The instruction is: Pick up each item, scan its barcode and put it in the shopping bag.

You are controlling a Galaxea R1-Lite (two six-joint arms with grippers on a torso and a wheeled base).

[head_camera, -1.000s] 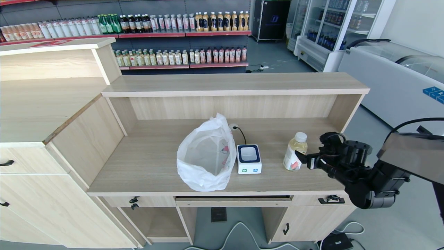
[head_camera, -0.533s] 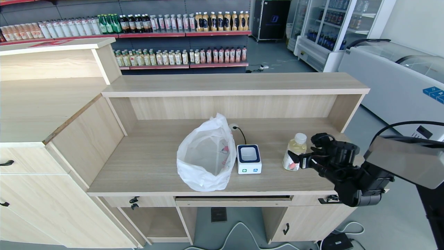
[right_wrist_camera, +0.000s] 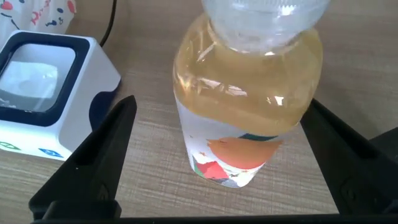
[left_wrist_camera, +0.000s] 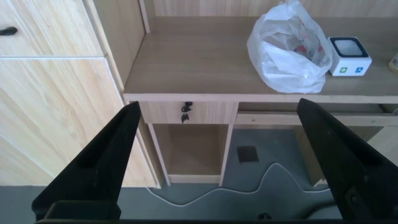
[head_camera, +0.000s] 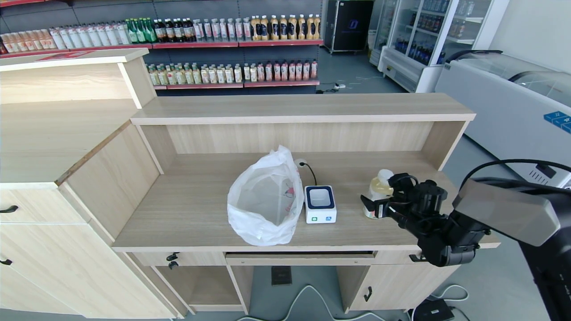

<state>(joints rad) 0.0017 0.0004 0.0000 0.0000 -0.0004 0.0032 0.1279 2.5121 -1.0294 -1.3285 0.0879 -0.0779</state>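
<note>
The right gripper point(head_camera: 375, 204) was spread, one finger on each side of the bottle point(right_wrist_camera: 245, 118) at its lower half. In the right wrist view a gap showed on both sides, so nothing was clamped yet. The bottle stood upright on the counter point(head_camera: 192, 200), towards its right end and well right of the scanner point(head_camera: 320, 204). The bag point(head_camera: 263, 205) slumped open just left of the scanner and touched it.

The bottle was clear plastic with a white cap, filled almost to the neck with pale yellow liquid. It would likely feel fairly heavy for its build, with the weight shifting as the liquid moved. The smooth wall looked slippery, and thin enough to give under a hard squeeze. The best hold seemed to be the straight labelled band below the shoulder, gripped firmly but not crushingly. The rounded shoulder and the cap would let it slide.

The label wrapped the lower half, white with an orange, red and teal picture, and its print was too small to read. No barcode faced either camera, so it probably sat on the label's hidden side. The scanner carried a small green and a small blue mark on its near face. The bag had red printing that could not be made out.

The left gripper point(left_wrist_camera: 214, 162) hung spread and empty, off the counter's near left side above the floor.
</note>
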